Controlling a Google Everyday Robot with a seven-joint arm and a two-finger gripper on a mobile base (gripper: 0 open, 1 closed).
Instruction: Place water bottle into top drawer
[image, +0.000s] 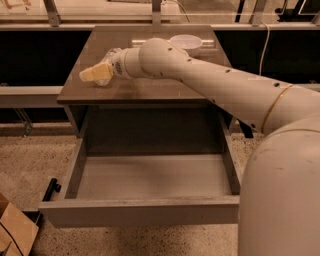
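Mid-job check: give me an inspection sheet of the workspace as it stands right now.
Surface: brown cabinet top, above the open drawer.
Job's things: water bottle at the hand, over the cabinet top's left side, not in the drawer; top drawer pulled out, nothing seen inside.
Clutter: white bowl at the cabinet top's rear.
Grippers: hand over the cabinet top's left part, by the bottle.
Cables: white cable hanging behind, right.
Surroundings: cardboard box, lower left.
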